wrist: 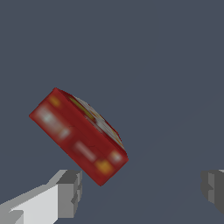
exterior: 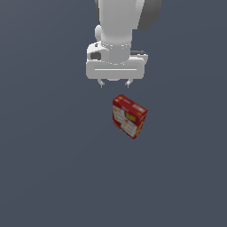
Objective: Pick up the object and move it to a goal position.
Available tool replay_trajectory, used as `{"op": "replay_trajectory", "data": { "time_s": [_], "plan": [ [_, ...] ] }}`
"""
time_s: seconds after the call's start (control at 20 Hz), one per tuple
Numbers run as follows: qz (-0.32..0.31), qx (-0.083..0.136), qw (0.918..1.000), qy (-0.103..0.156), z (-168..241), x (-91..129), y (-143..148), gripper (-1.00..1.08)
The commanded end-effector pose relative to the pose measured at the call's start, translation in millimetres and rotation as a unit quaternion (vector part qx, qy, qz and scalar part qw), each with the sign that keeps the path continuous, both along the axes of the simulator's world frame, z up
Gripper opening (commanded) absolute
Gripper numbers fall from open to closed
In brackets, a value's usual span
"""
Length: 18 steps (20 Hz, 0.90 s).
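Note:
The object is a small red carton (exterior: 129, 116) with white and yellow printed panels. It stands on the grey floor near the middle of the exterior view, turned at an angle. My gripper (exterior: 115, 83) hangs above and behind it, a little toward the exterior view's left, with the jaws spread wide and empty. In the wrist view the carton (wrist: 78, 136) lies ahead of the gripper (wrist: 142, 190), nearer to one finger (wrist: 70, 192). The other finger (wrist: 214, 188) shows at the frame's edge. The carton is outside the gap between them.
The flat dark grey floor (exterior: 53, 168) runs all around the carton. The white arm and hand body (exterior: 116, 44) rise above the gripper. No goal marker shows in either view.

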State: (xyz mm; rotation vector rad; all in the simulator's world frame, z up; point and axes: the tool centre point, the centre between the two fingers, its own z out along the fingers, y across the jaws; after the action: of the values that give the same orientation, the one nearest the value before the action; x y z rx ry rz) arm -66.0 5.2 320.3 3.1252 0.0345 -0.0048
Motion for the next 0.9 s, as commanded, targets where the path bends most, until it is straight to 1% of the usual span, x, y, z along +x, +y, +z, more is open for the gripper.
{"op": "replay_trajectory", "data": {
  "time_s": [0.0,0.55,0.85],
  "plan": [
    [0.000,0.000,1.0000,0.000,0.0,0.0,0.0,1.00],
    [0.000,0.006,1.0000,-0.003,-3.1,5.5,-14.2,1.00],
    [0.007,0.006,0.9999,-0.003,-4.4,5.4,-11.9,1.00]
  ]
}}
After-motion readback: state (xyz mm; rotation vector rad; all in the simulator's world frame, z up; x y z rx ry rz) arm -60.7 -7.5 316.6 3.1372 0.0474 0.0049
